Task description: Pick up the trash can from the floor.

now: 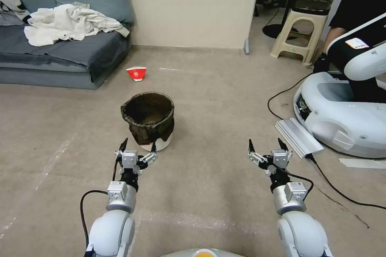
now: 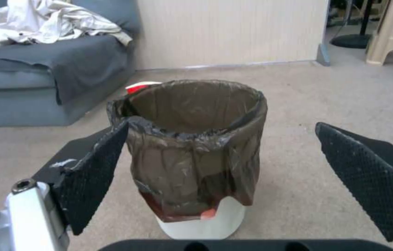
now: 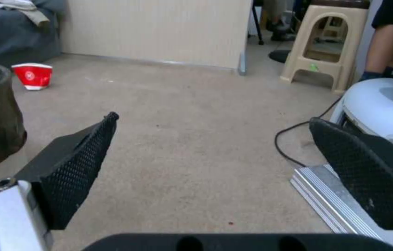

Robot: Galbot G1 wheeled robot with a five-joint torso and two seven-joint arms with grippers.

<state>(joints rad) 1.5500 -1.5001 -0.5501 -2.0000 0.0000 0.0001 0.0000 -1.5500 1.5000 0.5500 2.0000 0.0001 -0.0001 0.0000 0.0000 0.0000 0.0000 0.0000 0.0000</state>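
Trash can (image 1: 148, 122): upright on the floor (image 1: 217, 100), white base showing under its dark bag.
Left pincer (image 1: 137, 145): spread wide, holding nothing; can at its 12 o'clock, one fingertip possibly brushing the bag.
Right pincer (image 1: 268, 145): spread wide, empty, well apart at the can's 3 o'clock.
Room: red paper cup (image 1: 136, 73) at the can's 12 o'clock, sofa (image 1: 60, 52) at 10.

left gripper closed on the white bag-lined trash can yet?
No: the left gripper is open, its fingers spread short of the white, brown-bag-lined trash can, which stands on the floor.
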